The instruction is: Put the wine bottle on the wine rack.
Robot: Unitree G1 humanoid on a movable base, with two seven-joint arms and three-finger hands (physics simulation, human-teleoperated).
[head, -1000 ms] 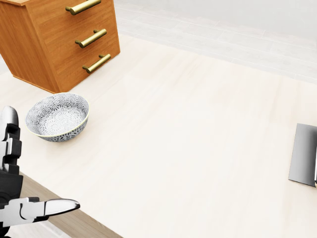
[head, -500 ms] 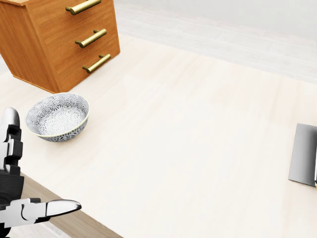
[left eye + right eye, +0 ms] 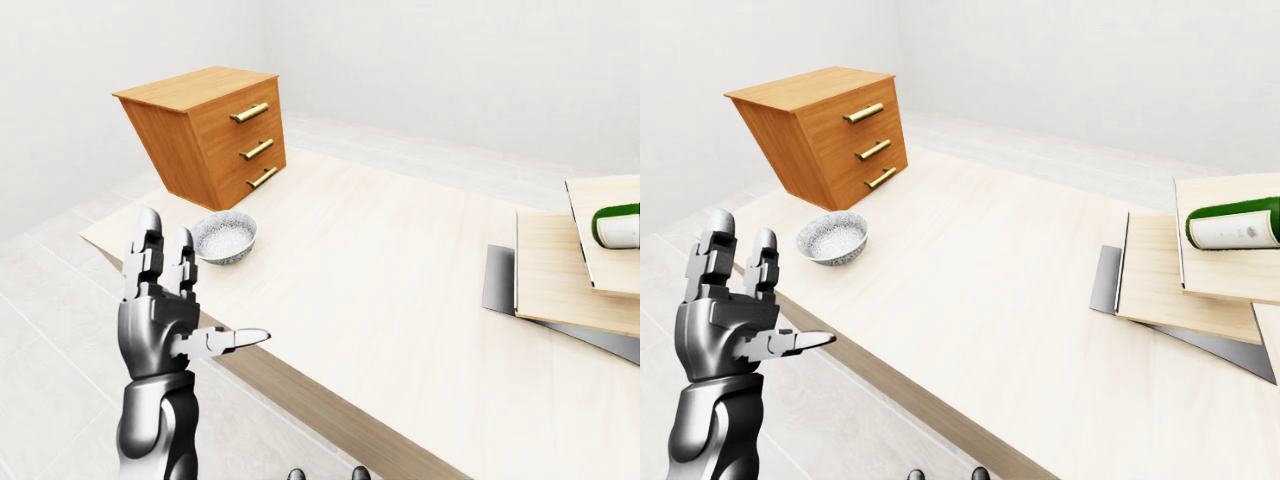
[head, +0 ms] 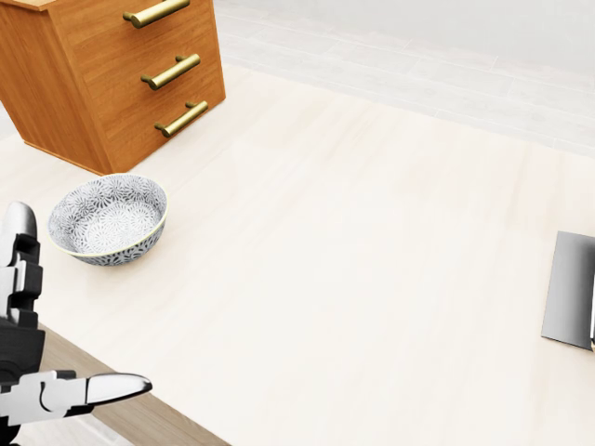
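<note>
Seemingly, we have most of the task behind us, if the stepped pale wooden boards at the right of the eye views are the wine rack (image 3: 1185,290). The wine bottle (image 3: 1235,226), dark green with a pale label, lies on its side on the upper board, its far end cut off by the right edge of the view. We cannot tell whether it sits in its final cradle or merely rests there.

Our left hand (image 3: 165,320) is raised at the lower left, near the table (image 3: 400,270) edge, its fingers (image 3: 150,255) spread upright and the thumb stuck out sideways. It holds nothing and is well apart from the bottle. Our right hand shows in no view, so we cannot say what it does.

At the table's left stand a wooden drawer chest (image 3: 210,135) and, just beside it, a patterned bowl (image 3: 224,238), both untouched. We judge little is left beyond confirming the bottle's seat.
</note>
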